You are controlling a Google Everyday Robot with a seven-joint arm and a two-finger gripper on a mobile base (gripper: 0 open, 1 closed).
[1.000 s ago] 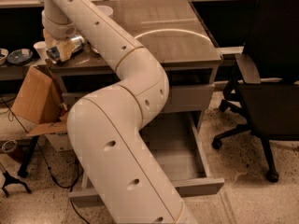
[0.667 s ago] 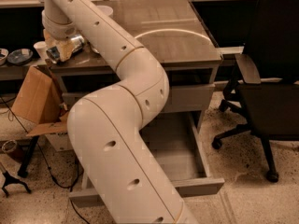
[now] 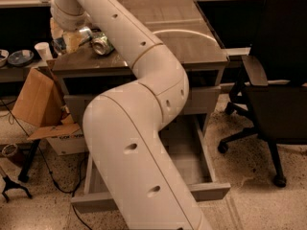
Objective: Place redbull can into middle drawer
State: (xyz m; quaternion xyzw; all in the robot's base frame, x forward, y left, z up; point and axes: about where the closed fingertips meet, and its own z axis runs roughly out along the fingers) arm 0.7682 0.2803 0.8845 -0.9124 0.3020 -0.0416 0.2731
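the redbull can shows only as a shiny silver shape at about 10 o'clock in the view, just above the far left part of the worktop, and how it stands cannot be made out. right against it, at its 9 o'clock, is the end effector, at the tip of the white arm, mixed in with a yellowish object. the end effector is closed on the can and has hold of it. just beside the redbull can, at its 4 o'clock, a second can lies on its side with one round end turned toward the camera. the middle drawer is at 6 o'clock, pulled well out under the worktop, with the arm crossing in front of much of its tray. the drawer front above it is closed. off the worktop at 9 o'clock stand a white paper cup and a bowl, with an open cardboard box below them on the floor. a black office chair stands at 3 o'clock, near the worktop's right edge.
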